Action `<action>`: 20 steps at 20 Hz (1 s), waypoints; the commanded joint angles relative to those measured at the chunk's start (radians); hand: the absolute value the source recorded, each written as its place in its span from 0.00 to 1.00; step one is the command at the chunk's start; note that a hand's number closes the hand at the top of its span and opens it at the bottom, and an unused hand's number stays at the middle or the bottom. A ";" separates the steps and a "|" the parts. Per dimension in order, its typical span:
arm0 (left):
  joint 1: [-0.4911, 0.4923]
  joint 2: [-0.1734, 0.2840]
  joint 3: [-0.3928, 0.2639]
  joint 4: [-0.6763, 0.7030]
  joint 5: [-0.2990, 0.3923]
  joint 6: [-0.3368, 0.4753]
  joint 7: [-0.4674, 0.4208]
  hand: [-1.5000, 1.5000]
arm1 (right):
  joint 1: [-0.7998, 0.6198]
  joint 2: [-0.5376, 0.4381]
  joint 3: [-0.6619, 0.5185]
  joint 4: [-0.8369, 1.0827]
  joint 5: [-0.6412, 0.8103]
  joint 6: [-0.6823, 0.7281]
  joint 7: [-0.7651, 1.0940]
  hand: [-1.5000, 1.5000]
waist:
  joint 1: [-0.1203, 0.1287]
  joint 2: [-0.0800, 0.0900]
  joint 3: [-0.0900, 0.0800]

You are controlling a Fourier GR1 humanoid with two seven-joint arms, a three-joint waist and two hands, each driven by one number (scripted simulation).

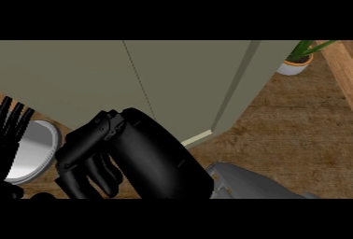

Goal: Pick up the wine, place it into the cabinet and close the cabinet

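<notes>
The dark right hand (89,149) is seen, fingers curled, in front of the cabinet (103,84). The left hand's (10,126) straight fingers are seen at the left edge.

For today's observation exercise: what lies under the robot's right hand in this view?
Under the right hand wooden counter and a round silver plate show beside it, near the cabinet doors. The hand covers whatever lies directly beneath; no wine bottle is visible.
</notes>
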 commanded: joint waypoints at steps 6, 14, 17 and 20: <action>-0.027 -0.009 0.060 0.060 -0.008 -0.031 0.030 0.00 | -0.087 0.017 -0.035 0.312 -0.174 -0.039 -0.209 1.00 | -0.014 0.003 -0.001; -0.054 -0.038 0.077 0.109 -0.066 -0.051 0.020 0.00 | -0.114 0.017 -0.239 0.481 -0.178 0.105 -0.237 1.00 | -0.025 0.003 -0.001; -0.021 -0.026 0.107 0.066 -0.041 -0.062 0.045 0.00 | -0.021 -0.001 -0.253 0.499 -0.145 0.189 -0.303 1.00 | -0.026 0.001 -0.001; -0.056 -0.025 0.127 0.121 -0.041 -0.078 0.044 0.00 | -0.018 -0.015 -0.275 0.555 -0.125 0.239 -0.355 1.00 | -0.028 0.003 -0.001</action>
